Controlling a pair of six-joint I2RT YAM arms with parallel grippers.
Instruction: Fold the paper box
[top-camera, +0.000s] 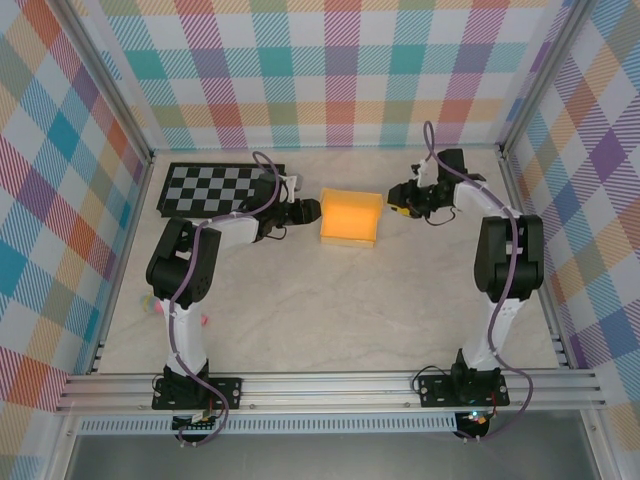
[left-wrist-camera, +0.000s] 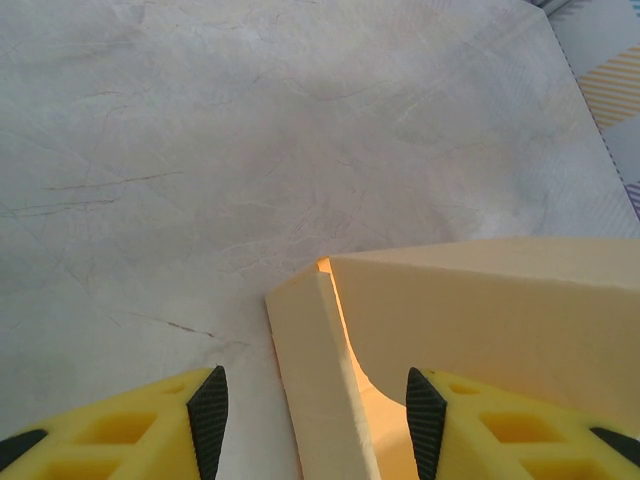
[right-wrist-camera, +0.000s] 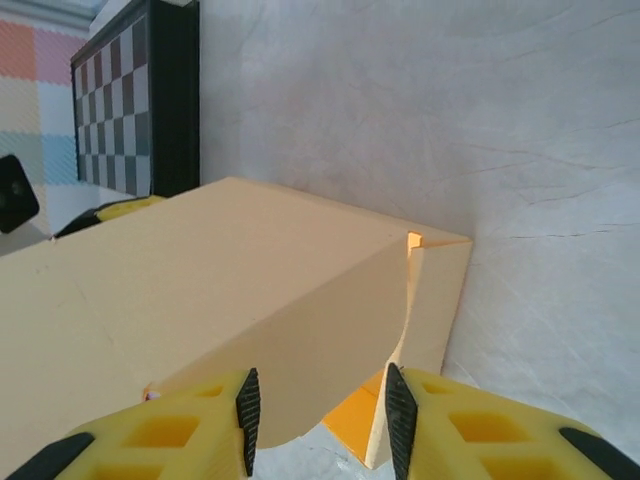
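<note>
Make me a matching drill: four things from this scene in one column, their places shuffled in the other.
1. yellow-orange cardboard paper box
2. black-and-grey checkerboard
3. left tool
4. right tool

a. back left, apart from the box
b. at the box's right end
c. in the middle, between the two tools
d. at the box's left end

Pairs: 1-c, 2-a, 3-d, 4-b

Tally:
- yellow-orange thin cardboard paper box (top-camera: 350, 218): one
- black-and-grey flat checkerboard (top-camera: 215, 188): one
- black robot arms (top-camera: 508, 255): two
- left gripper (top-camera: 312, 209) and right gripper (top-camera: 393, 203): two
- yellow plastic fingers (left-wrist-camera: 120, 440): two apiece, four total
</note>
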